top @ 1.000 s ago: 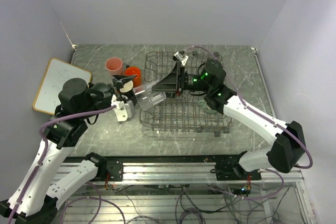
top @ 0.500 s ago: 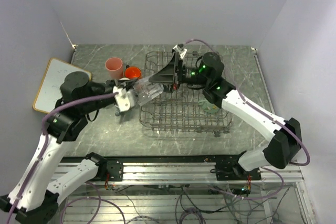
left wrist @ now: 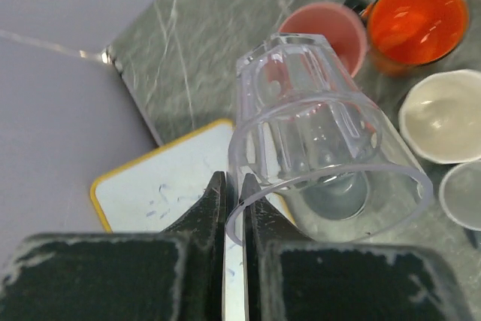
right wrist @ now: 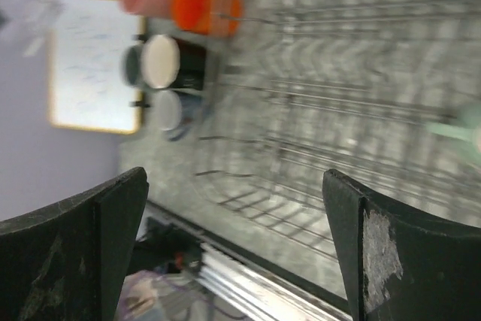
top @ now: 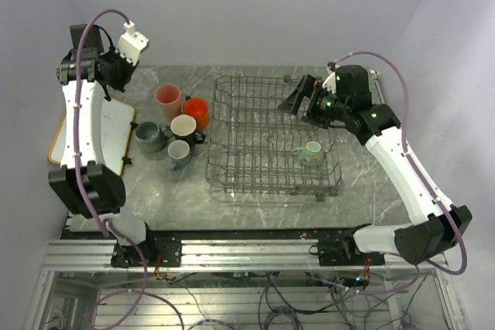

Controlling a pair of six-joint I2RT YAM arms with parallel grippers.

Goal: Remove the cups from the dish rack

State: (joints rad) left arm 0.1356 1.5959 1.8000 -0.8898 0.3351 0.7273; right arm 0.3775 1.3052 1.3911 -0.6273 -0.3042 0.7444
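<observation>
Aloft, L gripper [left wrist: 233,183] nips clear glass [left wrist: 323,148] (rim)

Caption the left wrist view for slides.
Left gripper pinches a clear faceted glass by its rim above a pink tumbler and orange mug on the grey marble table.

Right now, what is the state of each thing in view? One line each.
left hand: shut on the clear glass
clear glass: held off the table
right hand: open, empty, over the dish rack
dish rack: holds only the mint-green mug
mint-green mug: inside the rack
pink tumbler: upright on the table
orange mug: upright on the table
black mug: upright on the table
darker grey mug: upright on table
lighter grey mug: upright on table
</observation>
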